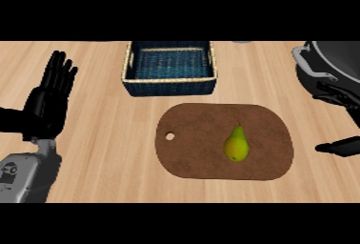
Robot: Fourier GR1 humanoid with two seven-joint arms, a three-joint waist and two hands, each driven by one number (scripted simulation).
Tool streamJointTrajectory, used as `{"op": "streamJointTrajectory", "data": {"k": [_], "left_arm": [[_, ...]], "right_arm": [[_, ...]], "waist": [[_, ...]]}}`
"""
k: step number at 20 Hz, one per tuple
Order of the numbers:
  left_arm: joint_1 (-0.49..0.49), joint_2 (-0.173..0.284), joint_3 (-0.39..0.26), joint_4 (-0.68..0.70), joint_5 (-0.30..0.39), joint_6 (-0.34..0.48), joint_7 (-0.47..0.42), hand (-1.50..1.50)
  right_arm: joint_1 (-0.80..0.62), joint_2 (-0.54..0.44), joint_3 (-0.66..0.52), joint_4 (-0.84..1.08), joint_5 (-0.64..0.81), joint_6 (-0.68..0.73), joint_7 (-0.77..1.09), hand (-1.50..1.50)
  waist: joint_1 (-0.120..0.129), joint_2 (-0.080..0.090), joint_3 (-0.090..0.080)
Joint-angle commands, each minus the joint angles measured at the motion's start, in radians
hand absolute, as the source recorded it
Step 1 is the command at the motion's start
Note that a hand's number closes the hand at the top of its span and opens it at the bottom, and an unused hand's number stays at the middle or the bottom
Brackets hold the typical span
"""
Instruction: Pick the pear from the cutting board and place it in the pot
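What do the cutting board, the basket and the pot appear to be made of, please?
Cutting board: likely wood, matte brown, faintly mottled. Basket: woven fibre, dark blue weave with pale straw rim. Pot: probably metal, dark grey with a lighter handle.

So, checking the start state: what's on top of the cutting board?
Only the pear lies on the cutting board; whatever is beneath the board is hidden.

Yellow-green pear [237, 145] lies on brown cutting board [197, 143]; dark pot [337, 64] far right
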Motion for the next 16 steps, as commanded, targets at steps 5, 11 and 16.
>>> {"op": "streamJointTrajectory", "data": {"k": [5, 11, 16], "left_arm": [[-0.004, -0.036, -0.03, -0.017, -0.044, 0.032, 0.018, 0.0], [-0.018, -0.054, -0.005, 0.03, -0.062, 0.035, -0.009, 0.0], [0.041, -0.002, 0.033, -0.049, -0.028, -0.038, 0.03, 0.0]], "right_arm": [[-0.078, -0.08, 0.124, -0.078, 0.185, 0.079, 0.083, -1.5], [-0.083, -0.002, 0.15, -0.237, 0.227, 0.074, 0.323, -1.5], [-0.078, 0.056, 0.139, -0.288, 0.265, 0.099, 0.476, -1.5]], "waist": [[-0.008, -0.003, 0.002], [-0.019, -0.003, 0.002], [-0.012, -0.004, 0.002]]}}
